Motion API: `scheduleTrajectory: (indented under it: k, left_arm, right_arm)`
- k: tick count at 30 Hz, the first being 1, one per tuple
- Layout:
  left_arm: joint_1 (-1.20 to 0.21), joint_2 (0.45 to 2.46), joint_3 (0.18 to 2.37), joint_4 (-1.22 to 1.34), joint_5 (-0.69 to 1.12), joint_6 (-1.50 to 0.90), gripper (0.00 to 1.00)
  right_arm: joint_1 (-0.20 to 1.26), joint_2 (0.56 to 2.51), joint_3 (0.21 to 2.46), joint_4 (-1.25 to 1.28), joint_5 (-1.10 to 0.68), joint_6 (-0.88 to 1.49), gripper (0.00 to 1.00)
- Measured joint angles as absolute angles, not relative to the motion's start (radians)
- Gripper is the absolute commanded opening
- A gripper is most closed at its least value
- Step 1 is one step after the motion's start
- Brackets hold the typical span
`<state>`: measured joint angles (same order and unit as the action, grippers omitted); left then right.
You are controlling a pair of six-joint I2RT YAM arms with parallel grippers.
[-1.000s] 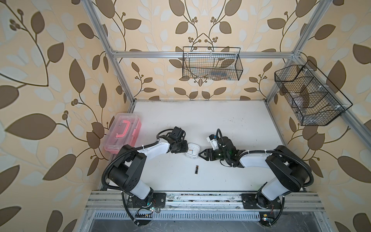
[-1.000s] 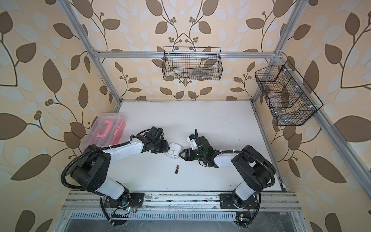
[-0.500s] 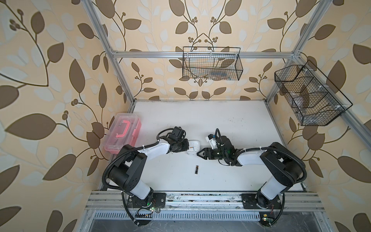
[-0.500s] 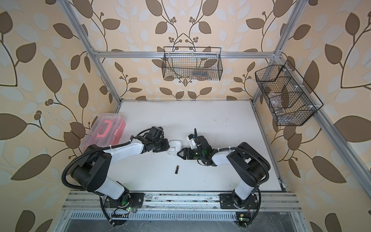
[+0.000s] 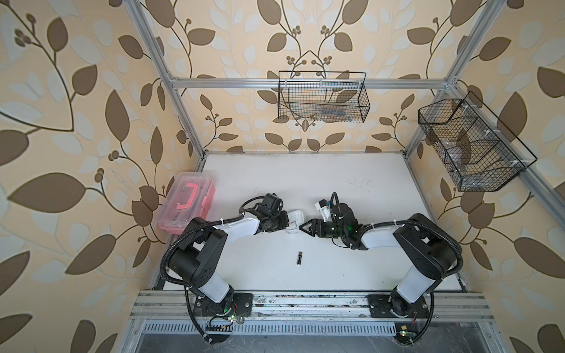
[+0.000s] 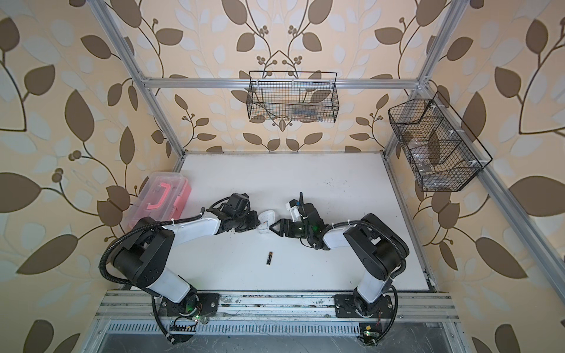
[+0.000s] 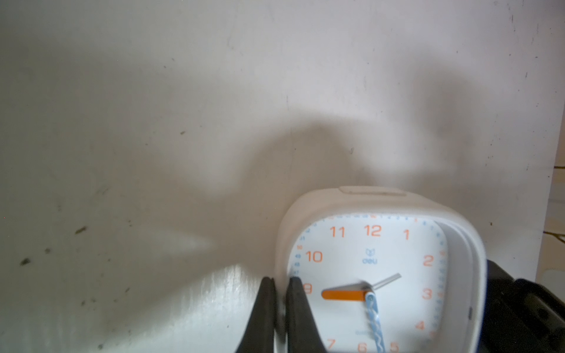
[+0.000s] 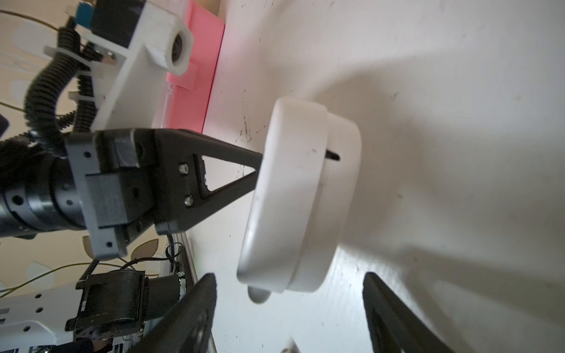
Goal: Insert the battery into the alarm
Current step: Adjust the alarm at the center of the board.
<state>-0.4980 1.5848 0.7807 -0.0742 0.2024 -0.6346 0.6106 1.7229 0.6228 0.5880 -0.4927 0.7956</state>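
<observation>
Left pincer [image 5: 288,224] clamps the alarm [image 5: 296,220] by its rim; right pincer [image 5: 303,227] stands apart just beside.

**Plastic, Metal and a Scuffed White Top**

The alarm [image 8: 293,189] is smooth white plastic with a soft sheen; the left gripper [image 7: 280,293] is matt black plastic; the table [image 7: 153,122] is white, faintly glossy, scuffed and speckled; the box [image 5: 186,201] is translucent pink plastic; the wire basket [image 5: 351,101] is black metal mesh; the frame [image 5: 229,82] is brushed metal.
</observation>
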Motion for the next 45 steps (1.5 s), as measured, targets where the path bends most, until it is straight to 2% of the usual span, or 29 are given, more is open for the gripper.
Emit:
scheduleTrajectory:
  k: [9,17,28,32,34,38,45]
  left_arm:
    - [-0.498,1.596,0.781,-0.051,0.21,-0.638,0.07]
    - [-0.498,1.596,0.781,-0.049,0.21,-0.639,0.07]
    - [-0.501,1.596,0.786,-0.049,0.211,-0.641,0.11]
    - [-0.506,1.596,0.788,-0.053,0.213,-0.639,0.16]
    - [-0.511,1.596,0.79,-0.052,0.221,-0.638,0.27]
    - [-0.512,1.588,0.792,-0.044,0.234,-0.636,0.4]
    - [-0.512,1.502,0.808,-0.022,0.236,-0.632,0.52]
  right_arm:
    - [0.606,1.803,0.679,0.648,-0.508,0.846,0.66]
    - [0.606,1.808,0.692,0.624,-0.51,0.857,0.48]
    - [0.606,1.785,0.729,0.522,-0.49,0.831,0.3]
    - [0.606,1.759,0.735,0.464,-0.478,0.799,0.29]
    - [0.602,1.737,0.735,0.43,-0.467,0.778,0.29]
    - [0.575,1.686,0.735,0.366,-0.447,0.738,0.28]
    - [0.497,1.582,0.754,0.202,-0.379,0.619,0.28]
